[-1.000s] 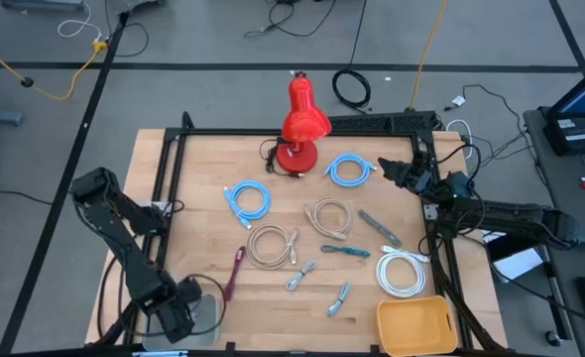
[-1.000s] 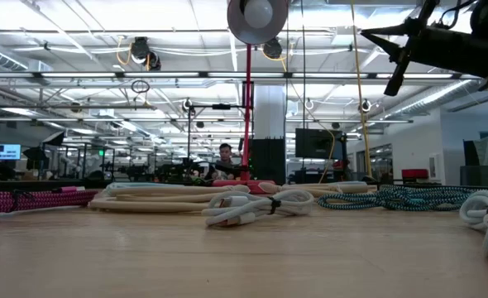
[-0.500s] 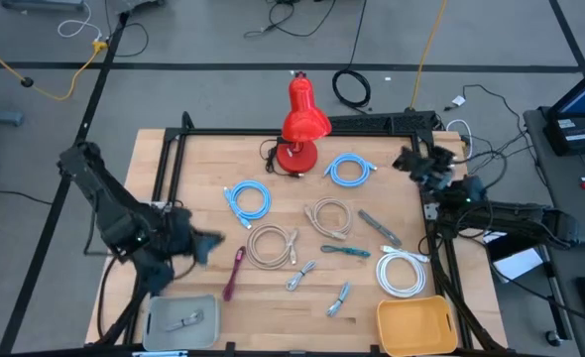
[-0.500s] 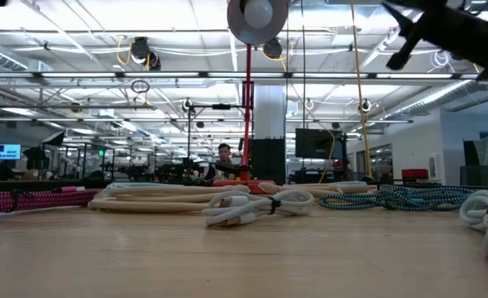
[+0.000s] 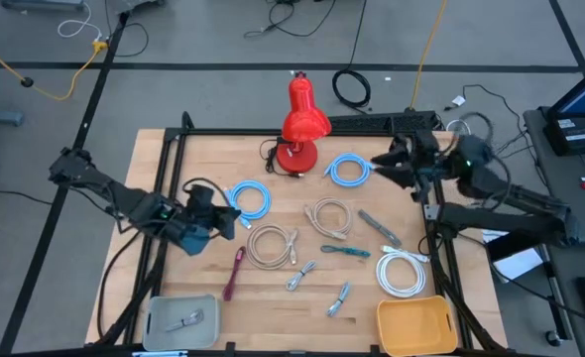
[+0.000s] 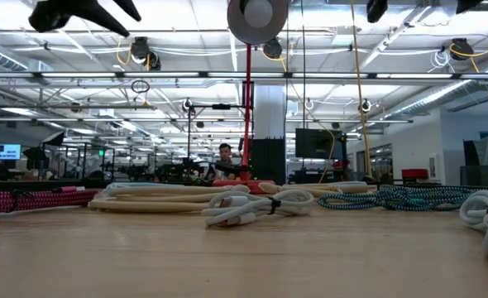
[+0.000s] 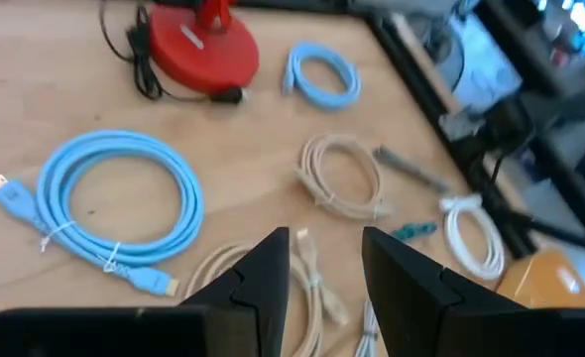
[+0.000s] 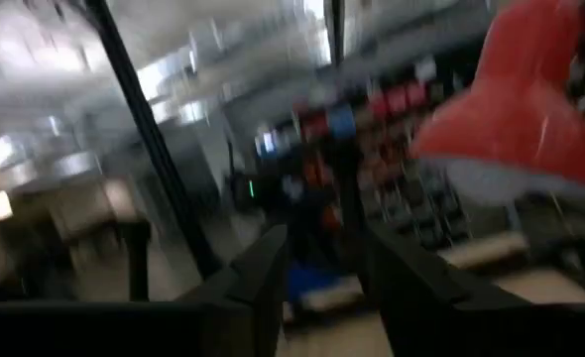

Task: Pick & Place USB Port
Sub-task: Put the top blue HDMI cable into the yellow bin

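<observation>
A small grey USB piece (image 5: 183, 319) lies in the grey tray (image 5: 156, 322) at the near left corner. My left gripper (image 5: 233, 220) hangs open above the table beside the big blue cable coil (image 5: 247, 200), with nothing between its fingers (image 7: 273, 260). My right gripper (image 5: 377, 166) is raised at the far right, next to the small light-blue coil (image 5: 349, 170). It is open and empty, and in its wrist view (image 8: 327, 238) it looks level into the room past the red lamp shade (image 8: 511, 114). More grey USB pieces (image 5: 300, 275) (image 5: 339, 297) lie loose on the wood.
Beige coils (image 5: 271, 246) (image 5: 330, 216), a white coil (image 5: 402, 273), a pink cable (image 5: 233, 273), a teal cable (image 5: 344, 252) and a grey stick (image 5: 380, 228) are spread over the middle. The red lamp (image 5: 300, 124) stands at the far edge. A yellow bin (image 5: 413, 325) sits near right.
My left gripper has risen from over the grey tray and swung toward the far right, to beside the blue coil, turning as it went; the grey USB piece stays in the tray. My right gripper has risen, tipped upward and opened.
</observation>
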Available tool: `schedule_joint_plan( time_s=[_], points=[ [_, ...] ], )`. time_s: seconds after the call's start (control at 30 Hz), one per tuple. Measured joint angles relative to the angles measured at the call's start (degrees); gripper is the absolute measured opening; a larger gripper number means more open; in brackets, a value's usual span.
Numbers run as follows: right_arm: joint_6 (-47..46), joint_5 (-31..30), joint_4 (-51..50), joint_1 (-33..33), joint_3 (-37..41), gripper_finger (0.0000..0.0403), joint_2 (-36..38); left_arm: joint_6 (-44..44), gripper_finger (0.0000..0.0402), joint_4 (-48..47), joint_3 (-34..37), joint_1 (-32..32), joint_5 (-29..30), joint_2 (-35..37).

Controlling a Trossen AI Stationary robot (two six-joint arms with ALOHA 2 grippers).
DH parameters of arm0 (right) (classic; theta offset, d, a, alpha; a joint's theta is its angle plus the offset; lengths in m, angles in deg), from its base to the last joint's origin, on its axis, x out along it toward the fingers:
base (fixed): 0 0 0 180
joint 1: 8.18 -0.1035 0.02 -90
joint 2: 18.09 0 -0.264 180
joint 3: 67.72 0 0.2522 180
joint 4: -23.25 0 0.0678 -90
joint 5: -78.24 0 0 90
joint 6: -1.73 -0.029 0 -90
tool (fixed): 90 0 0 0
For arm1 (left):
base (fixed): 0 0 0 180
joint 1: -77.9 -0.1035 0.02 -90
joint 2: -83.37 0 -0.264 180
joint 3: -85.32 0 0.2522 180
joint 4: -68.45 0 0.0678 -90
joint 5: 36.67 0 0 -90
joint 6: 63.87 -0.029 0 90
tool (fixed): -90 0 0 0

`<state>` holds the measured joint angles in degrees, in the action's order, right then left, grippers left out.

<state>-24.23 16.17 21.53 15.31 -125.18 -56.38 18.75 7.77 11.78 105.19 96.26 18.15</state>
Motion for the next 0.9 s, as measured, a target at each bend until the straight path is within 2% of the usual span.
schedule_joint_plan(
  time_s=[0.1,0.17,0.27,0.37,0.43,0.63,0.83,0.9],
  points=[
    [10.2,-0.9,-20.8,0.0,-5.9,0.0177,-2.0,-3.2,0.0131,2.4,0.0,-1.2,-2.1,-1.0],
    [16.2,-7.5,-30.0,0.0,-7.5,0.0192,-3.2,-4.8,0.0131,4.1,0.0,-1.7,-2.1,-1.7],
    [21.5,-20.6,-36.8,0.0,-7.1,0.0203,-5.9,-5.9,0.0131,4.6,0.0,-2.1,-2.4,-3.2],
    [23.4,-30.8,-38.1,0.1,-5.8,0.0205,-10.2,-5.8,0.0131,4.9,0.0,-2.6,-3.2,-4.7],
    [24.9,-33.6,-37.2,0.1,-5.3,0.0205,-14.0,-6.0,0.0131,5.5,0.0,-3.1,-4.2,-5.7],
    [29.5,-38.4,-32.4,0.2,-4.9,0.0205,-26.2,-8.1,0.0131,10.3,0.0,-3.9,-7.6,-8.6],
    [30.4,-38.8,-28.6,1.5,-4.8,0.0206,-36.7,-9.1,0.0131,16.0,0.0,-3.4,-9.8,-11.2],
    [30.3,-41.1,-28.6,2.5,-4.8,0.0206,-39.1,-9.4,0.0131,17.7,0.0,-3.1,-9.9,-12.0]
  ],
)
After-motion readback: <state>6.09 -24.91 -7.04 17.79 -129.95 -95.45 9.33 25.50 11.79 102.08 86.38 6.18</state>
